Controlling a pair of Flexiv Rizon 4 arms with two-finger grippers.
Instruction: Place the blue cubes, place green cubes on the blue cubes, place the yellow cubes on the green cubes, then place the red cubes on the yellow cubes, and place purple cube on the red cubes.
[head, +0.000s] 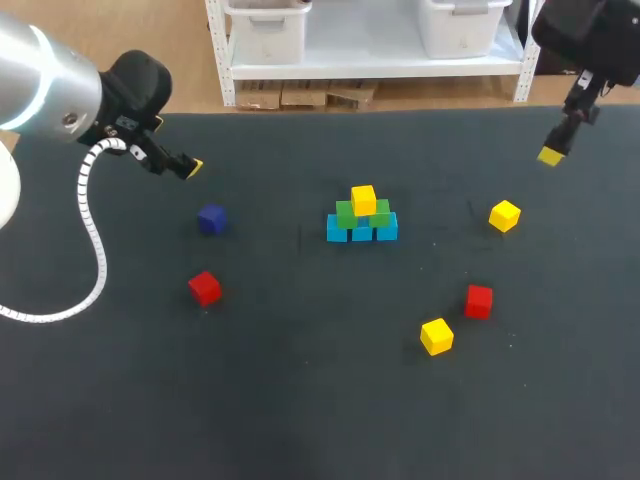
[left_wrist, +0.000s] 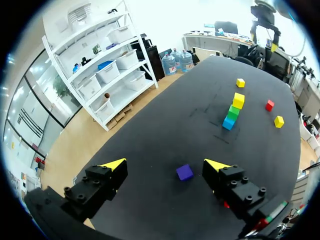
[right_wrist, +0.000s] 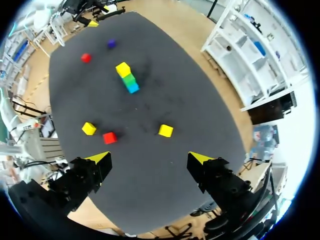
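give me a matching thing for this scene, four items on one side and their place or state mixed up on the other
Column one
1 purple cube
2 blue cubes
3 topmost yellow cube
4 right gripper

Column two
a resting on the green cubes
b open, holding nothing
c lying alone, unstacked
d bottom layer, under the green ones

Pairs: 1-c, 2-d, 3-a, 4-b

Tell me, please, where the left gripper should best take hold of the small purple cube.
Probably by two opposite side faces of the small purple cube, coming down from above. It sits flat on the black table, alone, sides unobstructed; the left gripper is open, wider than it.
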